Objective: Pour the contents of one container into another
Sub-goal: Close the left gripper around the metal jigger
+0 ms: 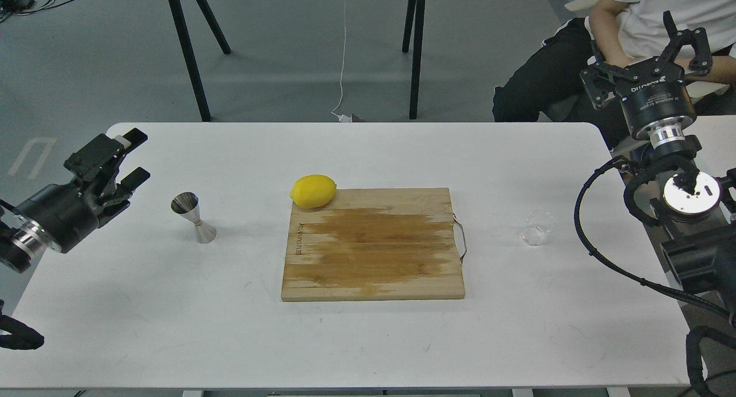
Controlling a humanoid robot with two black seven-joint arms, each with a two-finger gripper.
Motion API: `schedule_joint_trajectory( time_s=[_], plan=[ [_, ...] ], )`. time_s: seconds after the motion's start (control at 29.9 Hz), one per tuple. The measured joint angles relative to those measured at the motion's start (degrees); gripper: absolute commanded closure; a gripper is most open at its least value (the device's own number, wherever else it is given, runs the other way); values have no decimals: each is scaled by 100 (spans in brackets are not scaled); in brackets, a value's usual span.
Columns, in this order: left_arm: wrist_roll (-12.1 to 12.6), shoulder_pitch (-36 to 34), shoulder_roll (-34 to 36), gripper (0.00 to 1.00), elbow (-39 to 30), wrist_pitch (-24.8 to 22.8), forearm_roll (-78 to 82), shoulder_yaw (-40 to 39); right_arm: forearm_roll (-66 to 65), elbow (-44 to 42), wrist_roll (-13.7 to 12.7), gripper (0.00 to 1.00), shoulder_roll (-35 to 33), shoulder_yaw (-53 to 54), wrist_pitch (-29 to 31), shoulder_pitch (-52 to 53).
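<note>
At the left edge of the frame, the left gripper [131, 158] was seen high over the white table [368, 339], its two fingers parted with a clear gap between them and nothing held. The fingers were pointed toward the right of the frame. Just right of them and slightly lower in the frame, the steel jigger [193, 217] was found standing upright on its narrower cone, its long axis vertical and its open mouth turned upward. It was apart from the fingers, not touched.

In the middle of the frame, a wooden cutting board [372, 244] was laid flat, with a lemon [313, 191] resting at its upper left corner.

Right of the board, the clear glass cup [536, 228] was seen standing on the table; whether anything was in it could not be told. At the upper right of the frame, the right gripper [648, 57] was raised well above and beyond the cup, its fingers spread wide and empty.

The jigger was judged to lie nearer the left arm and the cup nearer the right arm. The coming move was judged to turn on the jigger standing just right of the left fingers in the frame, so that a reach toward it would be needed before any pouring.
</note>
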Motion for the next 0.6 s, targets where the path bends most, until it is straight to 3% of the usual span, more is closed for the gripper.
schedule_joint_trajectory(
  time_s=[0.13,0.3,0.4,0.6],
  plan=[
    [33,33,-30,0,135,1327,1870,501,-1,0,9,0,-45,3,0,-17],
    [520,-28,-402,5,963,3002,3566,1393,-1,-4,12,0,-74,5,0,-74],
    [642,-106,-622,12,1588,3281,4195,1605,-1,-8,12,0,-77,4,0,-101],
    [663,-399,-1187,14,2387,3330,5022,1693,-2,-9,24,0,-70,4,-98,-107]
  ],
)
